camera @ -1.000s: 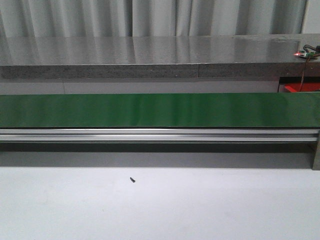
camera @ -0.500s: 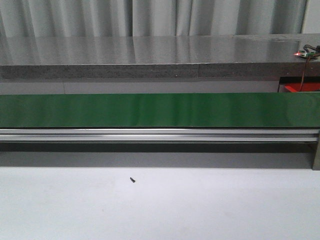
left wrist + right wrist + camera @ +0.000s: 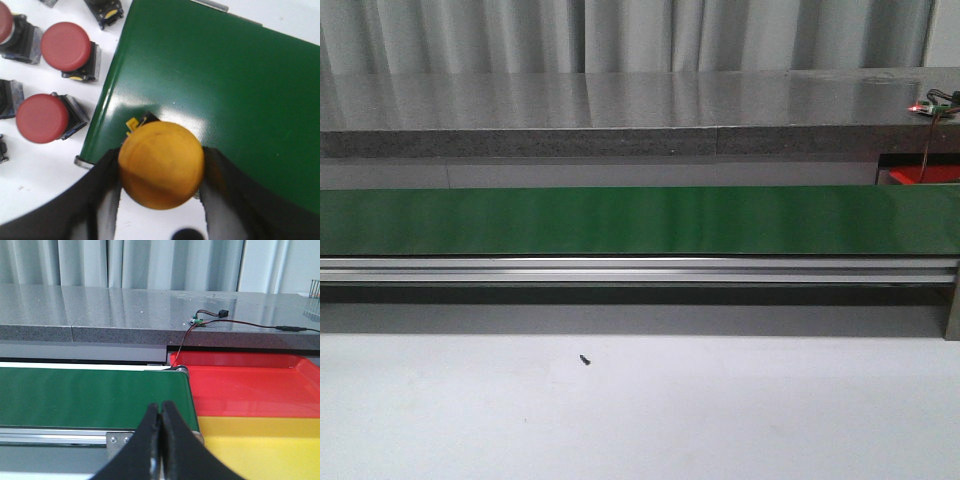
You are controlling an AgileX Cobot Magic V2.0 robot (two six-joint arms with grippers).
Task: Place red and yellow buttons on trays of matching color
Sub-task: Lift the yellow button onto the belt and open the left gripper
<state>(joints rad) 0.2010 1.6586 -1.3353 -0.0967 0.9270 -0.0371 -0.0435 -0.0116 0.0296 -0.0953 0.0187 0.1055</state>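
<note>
Our left gripper [image 3: 161, 200] is clamped on a yellow button [image 3: 161, 164], holding it over the near corner of the green conveyor belt [image 3: 225, 95]. Several red buttons [image 3: 65, 46] sit on the white worktop [image 3: 37, 165] just beside that belt edge. Our right gripper [image 3: 161, 440] waits empty with fingers pressed together at the belt's far end, by the red tray [image 3: 245, 382] and yellow tray [image 3: 260, 445]. We judge the button should go down upright, well inside the belt's edge, before we let go.
</note>
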